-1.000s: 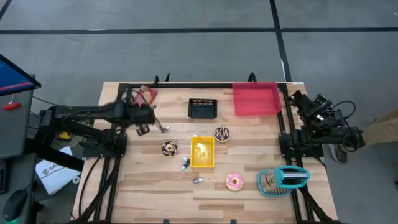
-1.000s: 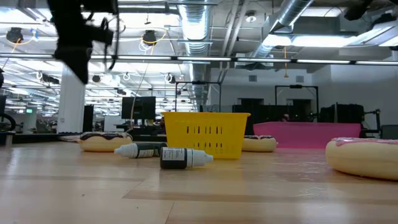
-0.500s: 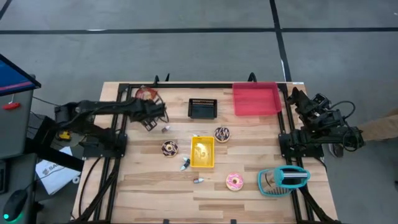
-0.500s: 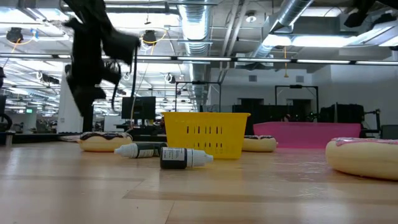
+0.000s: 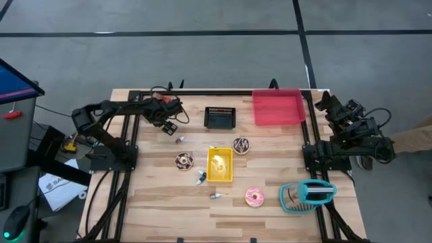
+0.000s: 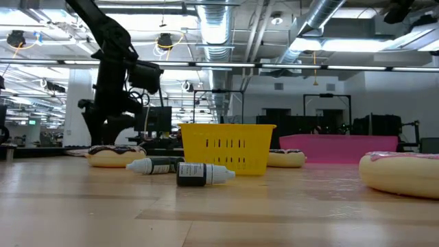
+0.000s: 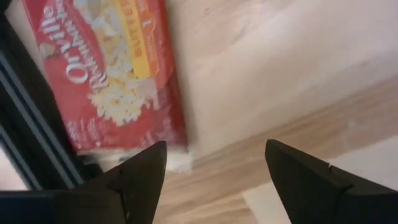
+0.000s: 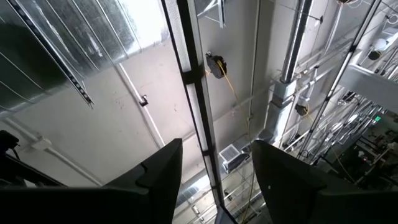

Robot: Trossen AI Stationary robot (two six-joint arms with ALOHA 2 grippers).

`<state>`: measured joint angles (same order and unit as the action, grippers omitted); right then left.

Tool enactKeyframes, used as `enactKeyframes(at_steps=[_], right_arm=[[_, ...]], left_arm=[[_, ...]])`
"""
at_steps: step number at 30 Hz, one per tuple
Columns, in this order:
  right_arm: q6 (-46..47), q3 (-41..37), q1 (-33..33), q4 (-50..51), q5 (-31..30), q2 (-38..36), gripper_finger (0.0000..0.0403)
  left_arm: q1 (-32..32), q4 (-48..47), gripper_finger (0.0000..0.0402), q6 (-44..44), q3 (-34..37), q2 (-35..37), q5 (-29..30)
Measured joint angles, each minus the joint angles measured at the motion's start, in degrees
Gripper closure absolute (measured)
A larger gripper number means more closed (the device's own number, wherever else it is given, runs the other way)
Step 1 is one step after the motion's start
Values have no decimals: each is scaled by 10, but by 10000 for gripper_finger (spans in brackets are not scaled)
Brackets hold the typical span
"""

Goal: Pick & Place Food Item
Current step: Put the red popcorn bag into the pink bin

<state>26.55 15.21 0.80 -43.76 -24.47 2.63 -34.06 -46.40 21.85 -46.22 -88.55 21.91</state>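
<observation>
The yellow basket (image 5: 220,165) stands near the middle of the wooden bench (image 5: 155,202) and serves as the landmark here. Toward the bench's far left corner from the basket lies a red popcorn bag (image 7: 112,74), flat on the wood beside the dark frame rail (image 7: 28,134). The left gripper (image 5: 170,116) hangs over the bag's near edge, pointing steeply down, its jaws spread wide with nothing between them; in the left wrist view the bag's end shows just past the two fingers (image 7: 140,180). The right gripper (image 5: 322,102) is parked off the basket's far right, at the bench's edge beside the pink tray (image 5: 277,108), pointing up at the ceiling with its jaws apart and holding nothing. Just behind the basket sits a small black crate (image 5: 220,117). A chocolate doughnut (image 5: 241,145) lies just right of the basket's far corner, another (image 5: 183,160) just to its left. Two small bottles (image 5: 202,177) lie near its front left corner, and a pink-iced doughnut (image 5: 254,197) lies in front to the right, near a teal holder (image 5: 307,196).
</observation>
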Motion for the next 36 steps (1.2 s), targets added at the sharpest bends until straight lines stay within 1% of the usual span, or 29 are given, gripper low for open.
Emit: enactKeyframes(at_steps=[4, 11, 13, 18, 28, 36], right_arm=[[-2, 16, 0, 24, 2, 0, 214], [-2, 31, 0, 58, 2, 0, 214], [-2, 31, 0, 56, 2, 0, 214], [-2, 31, 0, 57, 4, 0, 219], [-2, 31, 0, 59, 10, 0, 222], [-1, 31, 0, 59, 20, 0, 226]], left_arm=[[-11, 7, 137, -3, 0, -28, 18], [-25, 21, 149, -20, -3, -74, 30], [-25, 24, 152, -19, -3, -76, 51], [-35, 27, 158, -16, -1, -70, 73], [-61, 15, 163, -14, 5, -70, 80], [-64, 11, 184, -13, 27, -70, 105]])
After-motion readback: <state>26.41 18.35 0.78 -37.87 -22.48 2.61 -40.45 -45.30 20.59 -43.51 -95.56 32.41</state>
